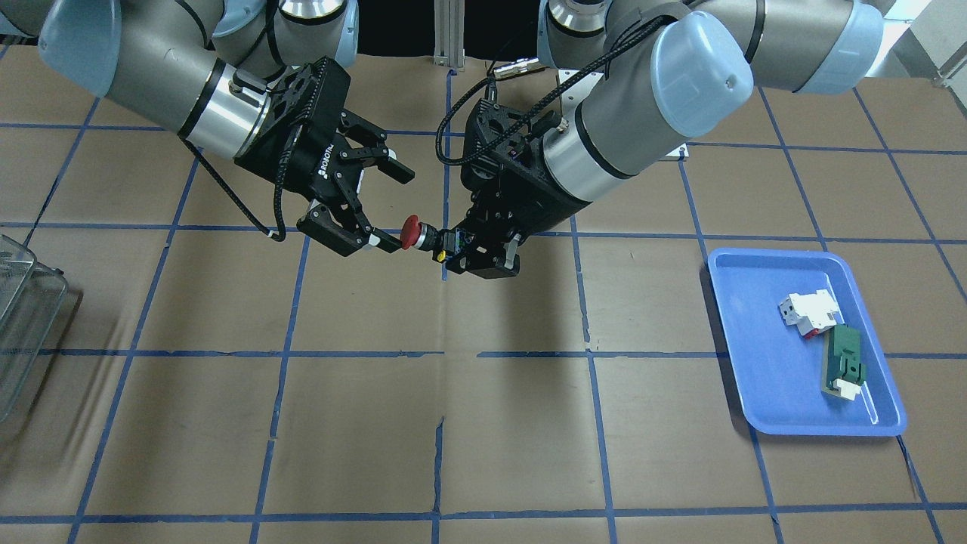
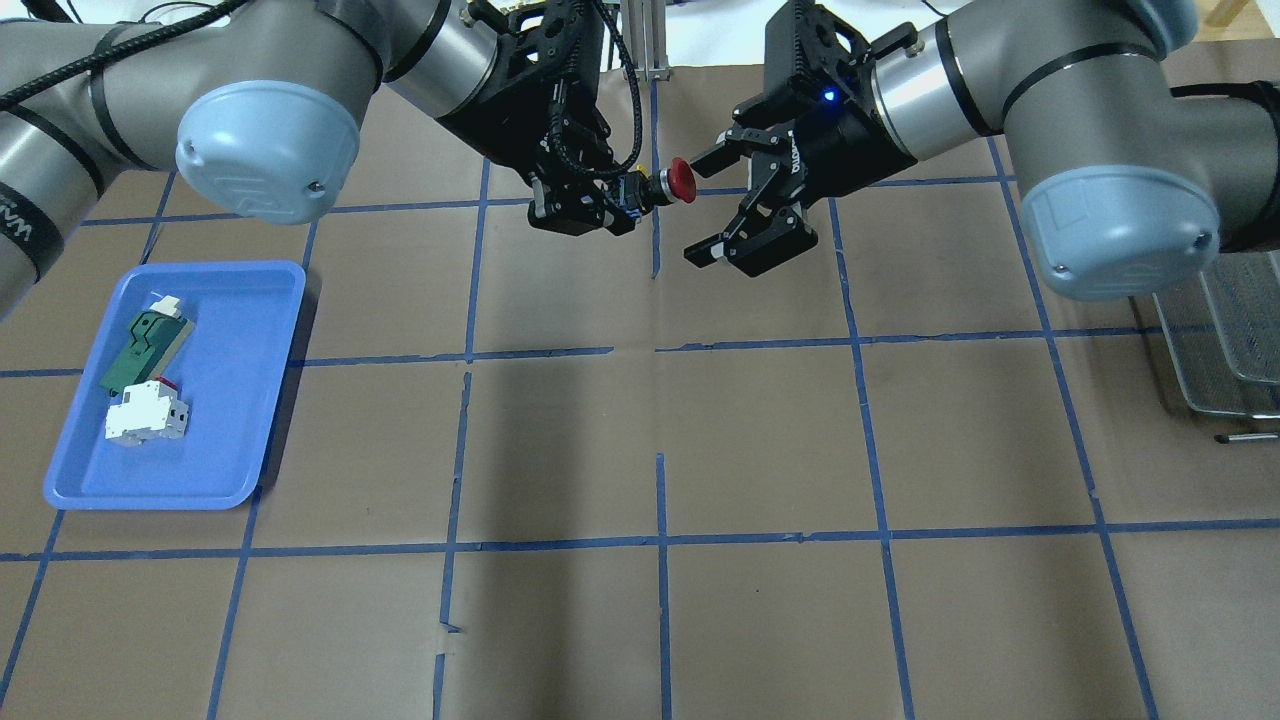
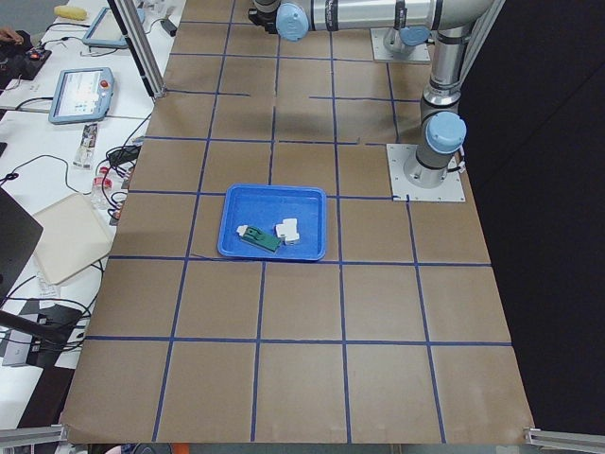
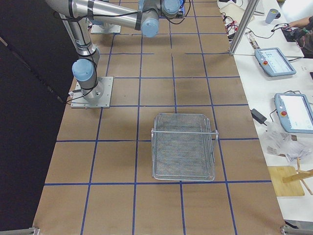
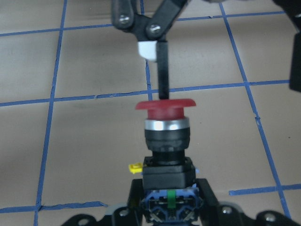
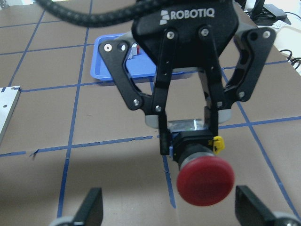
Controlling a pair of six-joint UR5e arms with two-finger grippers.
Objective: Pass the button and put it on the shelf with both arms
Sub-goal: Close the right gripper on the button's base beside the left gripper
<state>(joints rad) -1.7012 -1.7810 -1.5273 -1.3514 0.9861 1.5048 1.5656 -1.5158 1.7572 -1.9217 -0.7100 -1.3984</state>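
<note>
The button [image 1: 415, 233] has a red mushroom cap and a black body, and is held level above the table's middle. My left gripper [image 1: 453, 245] is shut on its black body, cap pointing at the right gripper. It also shows in the overhead view [image 2: 680, 182] and the left wrist view [image 5: 165, 113]. My right gripper [image 1: 393, 205] is open, its fingertips on either side of the red cap; the cap [image 6: 205, 179] lies close to one finger. The wire-mesh shelf [image 4: 183, 147] stands on the table at the robot's right end, also seen in the front view [image 1: 23, 302].
A blue tray [image 1: 755, 393] on the robot's left side holds a white-and-red block [image 1: 808, 310] and a green-and-white part [image 1: 844, 363]. Brown table surface with blue tape lines lies below both grippers. Operator pendants lie on side benches.
</note>
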